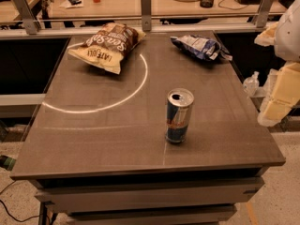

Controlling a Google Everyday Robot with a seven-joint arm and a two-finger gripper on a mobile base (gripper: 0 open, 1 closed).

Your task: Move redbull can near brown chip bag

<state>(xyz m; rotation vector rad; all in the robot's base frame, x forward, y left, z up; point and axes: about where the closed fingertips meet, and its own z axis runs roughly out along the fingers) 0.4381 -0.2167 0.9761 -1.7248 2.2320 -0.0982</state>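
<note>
The redbull can [179,116], blue and silver with a silver top, stands upright on the dark table [93,130], right of centre and towards the front. The brown chip bag [108,45], brown and cream-yellow with big white lettering, lies at the back left, well apart from the can. My gripper [271,114] is at the right edge of the view, beyond the table's right side, at the low end of the cream and white arm parts. It is about a can's height to the right of the can and touches nothing.
A smaller blue and white bag [200,47] lies at the back right of the table. A white arc [136,90] is marked on the tabletop. A small clear bottle [251,83] stands off the right side. A railing with metal posts [146,6] and a cluttered desk lie behind.
</note>
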